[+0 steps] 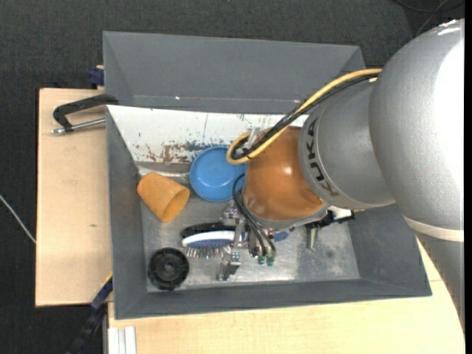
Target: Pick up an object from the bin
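Though the orange wrist cover (276, 186) hides much, the hand (249, 253) hangs beside what seems a blue-white brush (206, 240); open or closed is unclear.

Camera, single: looked down on the grey bin (221, 65) from above, tilted slightly off vertical, fairly close; arm (413, 124) occupied the right.

Down on the floor of the grey metal bin (332, 262), an orange plastic cup (164, 195) lies tipped on its side at the left, its mouth facing lower right. A round blue plastic dish (212, 174) sits just beside it toward the back wall. Up front, a black ribbed round cap (167, 267) rests in the near-left corner, and a blue-and-white bristled brush (205, 240) lies right next to it.
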